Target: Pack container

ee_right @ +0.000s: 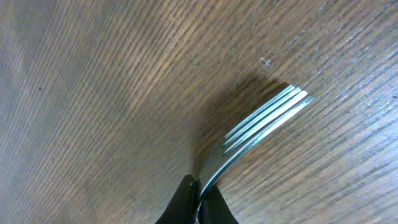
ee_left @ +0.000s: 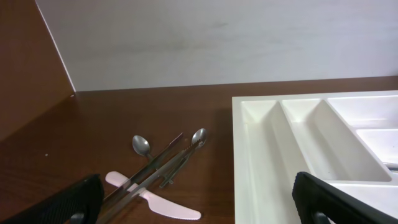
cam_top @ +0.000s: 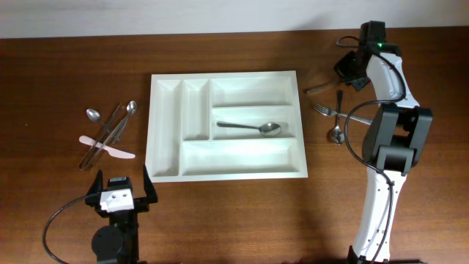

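Fingers point(ee_right: 177, 208) of right gripper point(ee_right: 198, 198) clenched on fork point(ee_right: 261, 121); left gripper point(cam_top: 122, 185) spread, idle. I plan fork release, then lift away.

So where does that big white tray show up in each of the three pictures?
Overhead: the white tray fills the middle of the table.
Left wrist: its narrow compartments take up the lower right.
Right wrist: not in it, only wood and a fork.
Shared landmark: the pink knife left of the tray, seen again in the left wrist view.

4 spoons point(cam_top: 93, 114) point(cam_top: 132, 107) point(cam_top: 271, 129) point(cam_top: 335, 136), 2 forks point(cam_top: 320, 110) point(cam_top: 316, 88) — 1 tray point(cam_top: 234, 155)
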Motion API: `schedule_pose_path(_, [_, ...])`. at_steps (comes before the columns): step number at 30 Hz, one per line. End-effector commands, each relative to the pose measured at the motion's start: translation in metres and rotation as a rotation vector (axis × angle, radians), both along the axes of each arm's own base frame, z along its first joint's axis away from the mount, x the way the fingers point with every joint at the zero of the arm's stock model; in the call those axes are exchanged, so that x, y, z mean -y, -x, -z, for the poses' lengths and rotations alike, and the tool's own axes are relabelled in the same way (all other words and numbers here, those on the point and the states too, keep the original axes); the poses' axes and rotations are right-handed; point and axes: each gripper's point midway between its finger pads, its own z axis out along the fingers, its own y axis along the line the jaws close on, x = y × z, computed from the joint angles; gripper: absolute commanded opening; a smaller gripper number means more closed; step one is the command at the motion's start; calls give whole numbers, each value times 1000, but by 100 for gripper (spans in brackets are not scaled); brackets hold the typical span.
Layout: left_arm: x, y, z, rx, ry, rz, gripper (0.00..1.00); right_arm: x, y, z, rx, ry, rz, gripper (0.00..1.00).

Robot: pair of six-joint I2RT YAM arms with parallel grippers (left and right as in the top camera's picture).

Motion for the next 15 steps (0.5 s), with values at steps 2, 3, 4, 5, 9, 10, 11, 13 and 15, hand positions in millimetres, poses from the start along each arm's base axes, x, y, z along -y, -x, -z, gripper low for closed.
schedule_pose_path(2, [1, 0, 0, 1, -9, 6, 99, -1, -14, -19, 46, 38, -80, 4])
schedule_pose_path(3, [1, 0, 0, 1, -9, 6, 99, -1, -15, -23, 51, 42, -85, 4])
schedule_pose_path(4, [1, 0, 0, 1, -9, 6, 99, 0, -17, -29, 57, 46, -83, 4])
schedule_pose_path(5, [1, 0, 0, 1, -9, 7, 99, 1, -17, -33, 60, 54, -80, 4])
schedule_pose_path(9, [1, 0, 0, 1, -9, 7, 99, 6, -19, -41, 68, 91, -97, 4])
schedule_pose_path(10, [1, 0, 0, 1, -9, 7, 99, 5, -17, -41, 61, 89, -97, 4])
schedule_pose_path(11, [1, 0, 0, 1, -9, 7, 99, 5, -15, -41, 52, 87, -98, 4])
schedule_pose_path(13, [1, 0, 0, 1, -9, 6, 99, 3, -12, -42, 38, 84, -106, 4])
schedule_pose_path(15, [1, 0, 0, 1, -9, 7, 99, -2, -12, -47, 40, 84, -143, 4])
